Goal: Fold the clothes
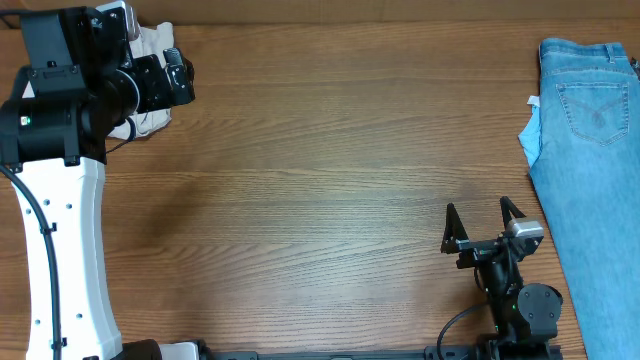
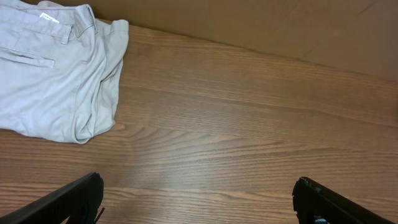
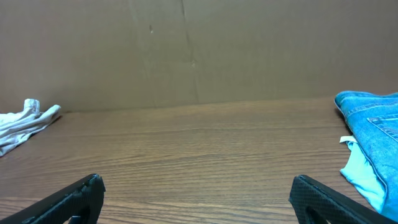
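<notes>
Overhead: the khaki trousers [image 1: 150,42] lie folded at the table's [image 1: 320,180] eleven o'clock corner, partly under the left arm [image 1: 60,130], well apart from the wide-open right gripper [image 1: 479,215]. Left wrist: the left gripper [image 2: 198,182] gapes empty, with the folded trousers at ten o'clock, waistband showing. Right wrist: they are a pale folded bundle at nine o'clock.

Table [image 1: 320,180]: wood-grain top.
Khaki trousers [image 1: 152,45]: folded in the far left corner, largely covered by the left arm [image 1: 60,250], which has a white lower link and black upper parts.
Right gripper [image 1: 478,205]: near edge, right of centre, jaws spread wide over bare wood, nothing between them.
Light-blue jeans [image 1: 590,150]: flat along the right edge, back pocket up.
</notes>
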`<state>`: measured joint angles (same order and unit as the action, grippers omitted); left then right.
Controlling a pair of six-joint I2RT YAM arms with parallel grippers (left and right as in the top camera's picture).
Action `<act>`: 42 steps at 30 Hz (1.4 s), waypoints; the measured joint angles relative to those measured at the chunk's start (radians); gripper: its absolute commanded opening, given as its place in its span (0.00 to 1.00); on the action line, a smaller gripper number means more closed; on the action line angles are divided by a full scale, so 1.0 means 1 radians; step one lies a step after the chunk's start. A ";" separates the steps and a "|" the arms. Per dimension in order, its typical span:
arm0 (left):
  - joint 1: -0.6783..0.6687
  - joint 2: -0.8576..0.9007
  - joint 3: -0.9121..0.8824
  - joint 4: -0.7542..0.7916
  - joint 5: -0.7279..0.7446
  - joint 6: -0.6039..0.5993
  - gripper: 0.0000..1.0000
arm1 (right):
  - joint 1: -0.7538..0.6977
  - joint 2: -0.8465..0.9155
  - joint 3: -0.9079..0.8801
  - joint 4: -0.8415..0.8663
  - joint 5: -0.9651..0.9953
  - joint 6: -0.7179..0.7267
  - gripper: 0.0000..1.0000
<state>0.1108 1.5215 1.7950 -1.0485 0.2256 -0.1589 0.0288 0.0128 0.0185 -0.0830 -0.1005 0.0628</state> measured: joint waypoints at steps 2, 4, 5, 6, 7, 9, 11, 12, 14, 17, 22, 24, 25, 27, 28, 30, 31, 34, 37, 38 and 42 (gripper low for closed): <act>0.000 0.000 0.000 0.000 0.000 0.000 1.00 | 0.000 0.000 0.000 0.000 0.000 0.000 1.00; 0.000 0.000 0.000 0.000 0.000 0.000 1.00 | 0.000 0.000 0.000 0.000 0.000 -0.001 1.00; 0.000 0.000 0.000 0.000 0.000 0.000 1.00 | 0.000 0.000 0.000 0.000 0.000 -0.001 1.00; 0.000 0.000 0.000 0.000 0.000 0.000 1.00 | 0.000 0.000 0.000 0.001 0.000 0.000 1.00; 0.000 0.000 0.000 0.000 0.000 0.000 1.00 | 0.000 0.000 0.000 0.001 0.000 0.000 1.00; 0.000 0.000 0.000 0.000 0.000 0.000 1.00 | 0.000 0.000 0.000 0.000 0.000 0.000 1.00; 0.000 0.000 0.000 0.000 0.000 0.000 1.00 | 0.000 0.000 0.000 0.001 0.000 0.000 1.00; 0.000 0.000 0.000 -0.001 0.000 0.000 1.00 | 0.000 0.000 0.000 0.001 0.000 0.000 1.00; 0.000 0.000 0.000 -0.031 0.000 0.000 1.00 | 0.000 0.000 0.000 0.001 0.000 -0.001 1.00; -0.002 0.000 0.000 -0.084 0.000 0.000 1.00 | 0.000 0.000 0.000 0.001 0.000 0.000 1.00; -0.056 -0.040 -0.075 -0.116 -0.031 0.002 1.00 | 0.000 0.000 0.000 0.001 0.000 -0.001 1.00; -0.089 -0.094 -0.180 -0.062 -0.053 0.005 1.00 | 0.000 0.000 0.000 0.001 0.000 -0.001 1.00; -0.102 -0.130 -0.245 -0.032 -0.060 0.005 1.00 | 0.000 0.000 0.000 0.001 0.000 -0.001 1.00; -0.119 -0.204 -0.382 0.066 -0.068 0.006 1.00 | 0.000 0.000 0.000 0.002 0.000 -0.003 1.00; -0.121 -0.242 -0.451 0.111 -0.072 0.005 1.00 | 0.000 0.000 0.000 0.002 0.000 -0.003 1.00; -0.121 -0.329 -0.612 0.243 -0.081 -0.001 1.00 | 0.000 0.000 0.000 0.002 0.000 -0.004 1.00; -0.121 -0.371 -0.686 0.297 -0.083 -0.002 1.00 | 0.000 0.000 0.000 0.002 0.000 -0.004 1.00; -0.121 -0.500 -0.919 0.507 -0.089 -0.005 1.00 | 0.000 0.000 0.000 0.002 0.000 -0.004 1.00; -0.121 -0.611 -1.118 0.723 -0.108 -0.007 1.00 | 0.000 0.000 0.000 0.002 0.000 -0.004 1.00; -0.121 -0.644 -1.175 0.783 -0.113 -0.008 1.00 | 0.000 0.000 0.000 0.002 0.000 -0.004 1.00; -0.121 -0.793 -1.404 1.061 -0.136 -0.008 1.00 | 0.000 0.000 0.000 0.002 0.000 -0.004 1.00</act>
<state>-0.0097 0.7280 0.3912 0.0120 0.0898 -0.1665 0.0288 0.0128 0.0185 -0.0811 -0.1009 0.0589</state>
